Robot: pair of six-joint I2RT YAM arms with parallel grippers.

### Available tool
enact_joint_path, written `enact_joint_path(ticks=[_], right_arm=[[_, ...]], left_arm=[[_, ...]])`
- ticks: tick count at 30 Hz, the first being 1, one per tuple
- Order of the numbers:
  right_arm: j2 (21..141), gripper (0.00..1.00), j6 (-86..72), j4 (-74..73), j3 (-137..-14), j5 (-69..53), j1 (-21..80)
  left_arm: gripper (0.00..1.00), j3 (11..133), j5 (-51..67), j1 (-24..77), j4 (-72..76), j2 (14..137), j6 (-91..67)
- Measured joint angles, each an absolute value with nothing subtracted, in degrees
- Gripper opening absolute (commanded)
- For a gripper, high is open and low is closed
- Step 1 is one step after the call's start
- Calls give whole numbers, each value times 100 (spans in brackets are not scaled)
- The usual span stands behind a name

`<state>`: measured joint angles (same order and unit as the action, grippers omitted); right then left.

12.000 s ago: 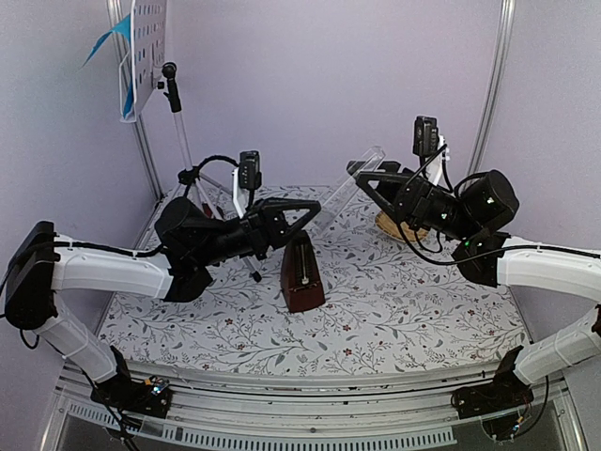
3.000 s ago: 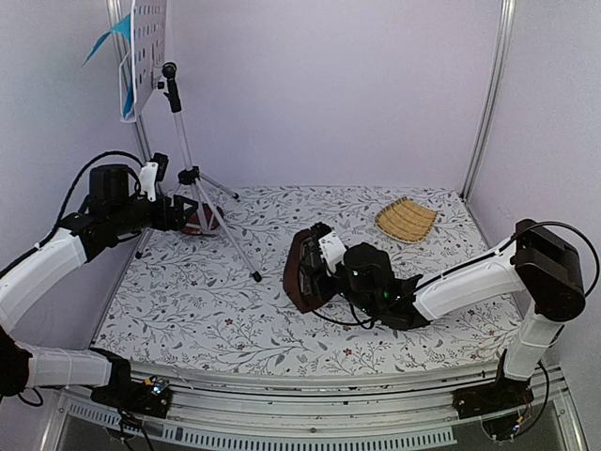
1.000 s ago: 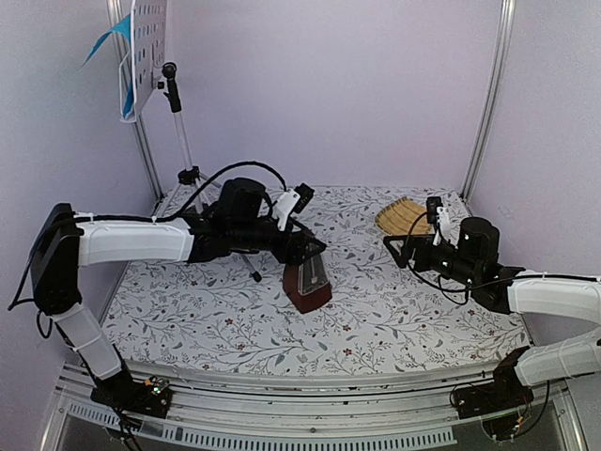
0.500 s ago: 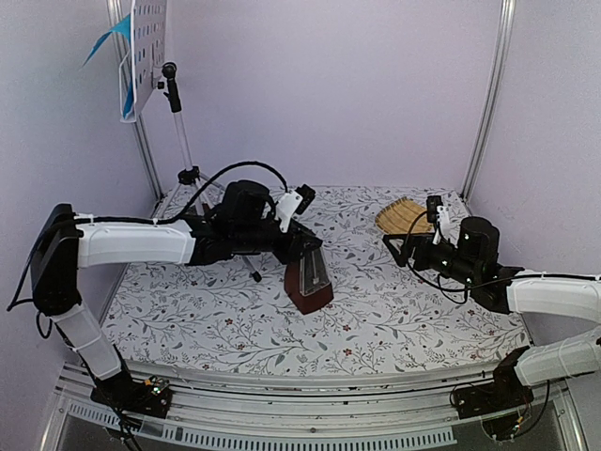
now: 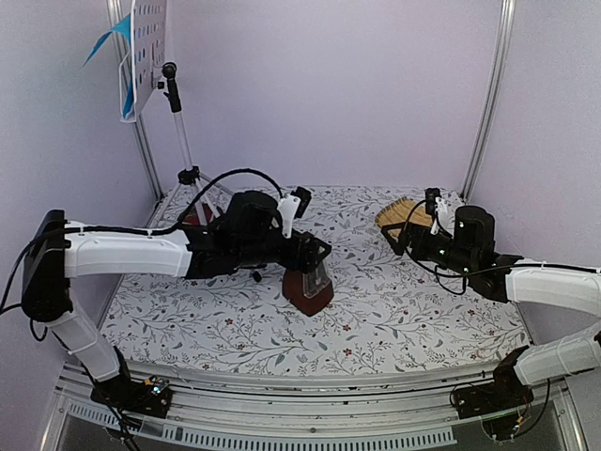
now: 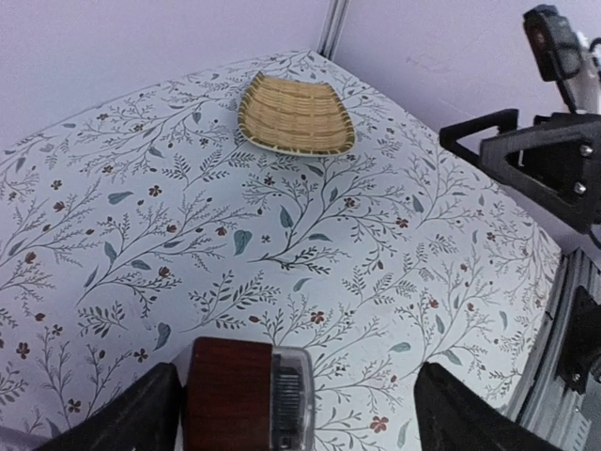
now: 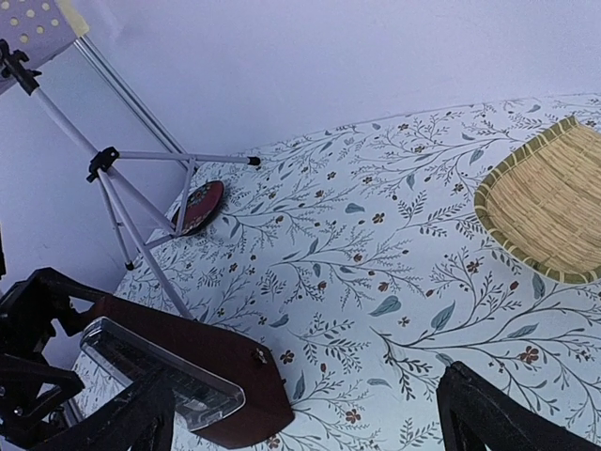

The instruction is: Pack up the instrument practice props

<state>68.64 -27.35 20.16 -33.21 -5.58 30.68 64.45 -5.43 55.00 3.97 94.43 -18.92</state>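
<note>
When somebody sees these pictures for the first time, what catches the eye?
A dark brown pyramid metronome sits in the middle of the floral table, the left gripper open around its top. A tall silver tripod music stand rises at the far left corner, and a woven straw tray lies far right.

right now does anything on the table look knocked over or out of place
No: the metronome near the middle of the table stands upright on its base, with its clear front panel facing forward. The open jaws of the left gripper straddle it. The music stand at back left stands upright.
</note>
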Motion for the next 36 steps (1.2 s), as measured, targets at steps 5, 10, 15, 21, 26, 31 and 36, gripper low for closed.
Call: enact_joint_path(ticks=[5, 10, 15, 21, 26, 31, 36], right_arm=[[6873, 99, -2904, 1525, -3553, -622, 3068], [6858, 87, -3271, 854, -3686, -515, 3068], [6737, 69, -3623, 897, -3435, -899, 3094], [7244, 49, -4110, 1393, -3210, -1286, 3597], [8003, 43, -4407, 1863, -3234, -1503, 4007], [8696, 43, -4539, 2034, -3371, -1678, 4115], [9314, 43, -4543, 2250, -3754, -1887, 4206]], left_arm=[[98, 6145, -493, 5498, 445, 8814, -1968], [98, 5717, 285, 5046, 891, 8239, -2067], [97, 4801, 1739, 4091, 1756, 8128, -2193], [96, 4436, 3015, 3500, 2040, 8283, -2001], [94, 4436, 3708, 3452, 2331, 8733, -1737], [94, 4440, 4005, 3448, 2508, 9275, -1605], [94, 4462, 3804, 3448, 2506, 9360, -1424]])
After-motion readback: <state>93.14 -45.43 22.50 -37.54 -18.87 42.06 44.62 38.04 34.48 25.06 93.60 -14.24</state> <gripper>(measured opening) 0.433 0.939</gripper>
